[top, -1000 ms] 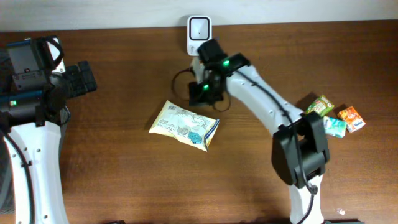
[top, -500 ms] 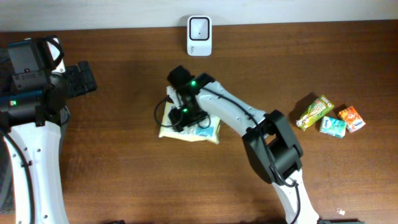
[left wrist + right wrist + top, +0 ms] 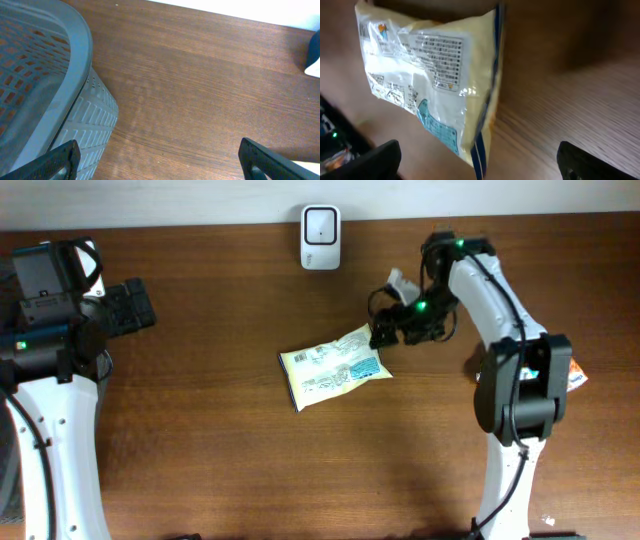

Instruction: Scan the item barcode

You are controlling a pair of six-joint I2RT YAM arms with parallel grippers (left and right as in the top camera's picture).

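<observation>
The item, a pale yellow snack bag (image 3: 335, 365) with blue trim, lies flat mid-table with its printed label side up. In the right wrist view the bag (image 3: 430, 75) fills the upper left, its blue seam end reaching down between the fingers without touching either. My right gripper (image 3: 385, 332) (image 3: 480, 162) is open at the bag's right end. The white scanner (image 3: 320, 225) stands at the table's back edge, apart from the bag. Far to the left, my left gripper (image 3: 135, 308) (image 3: 160, 162) is open over bare wood, holding nothing.
A grey slatted basket (image 3: 75, 60) sits just left of the left gripper. An orange packet (image 3: 577, 375) peeks out behind the right arm at the far right. Dark wooden table (image 3: 250, 470) all round.
The right gripper went from near the scanner to the bag, shifted it rightward and swivelled it flat on the table, then opened and let it go. The left arm stayed still.
</observation>
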